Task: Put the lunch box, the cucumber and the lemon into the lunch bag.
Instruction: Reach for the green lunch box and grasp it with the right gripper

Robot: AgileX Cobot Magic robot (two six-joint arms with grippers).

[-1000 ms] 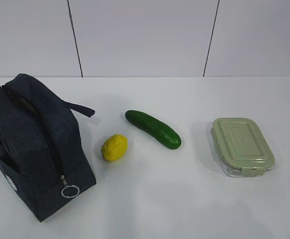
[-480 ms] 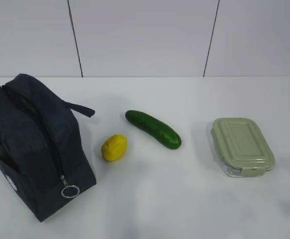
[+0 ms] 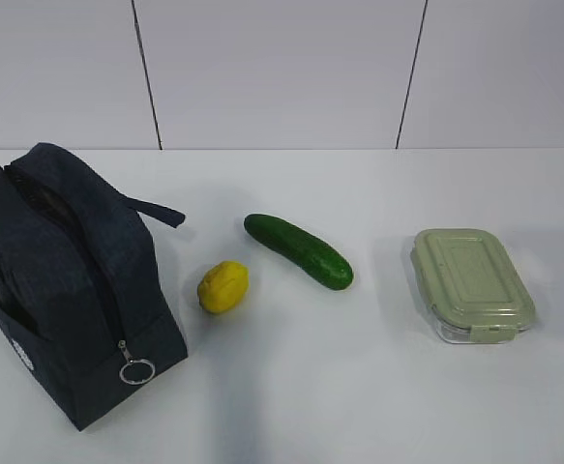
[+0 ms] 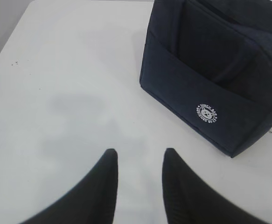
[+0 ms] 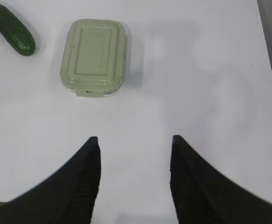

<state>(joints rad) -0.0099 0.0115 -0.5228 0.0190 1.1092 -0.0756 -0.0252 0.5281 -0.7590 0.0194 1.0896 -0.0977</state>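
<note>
Grippers (image 4: pixel 138 156) (image 5: pixel 135 142) both hovering open, empty; pale-green-lidded clear glass lunch box (image 5: pixel 94 56) lying at eleven o'clock of right one.

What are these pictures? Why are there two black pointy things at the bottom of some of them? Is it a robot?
Yes, a robot with two arms. One camera looks at the white table from the front. It shows a dark lunch bag, a lemon, a cucumber and a lunch box with a green lid. The other cameras sit on the robot's wrists. The black points are its pinching fingers: the left gripper near the bag, the right gripper near the lunch box. Both are open and hold nothing.
</note>
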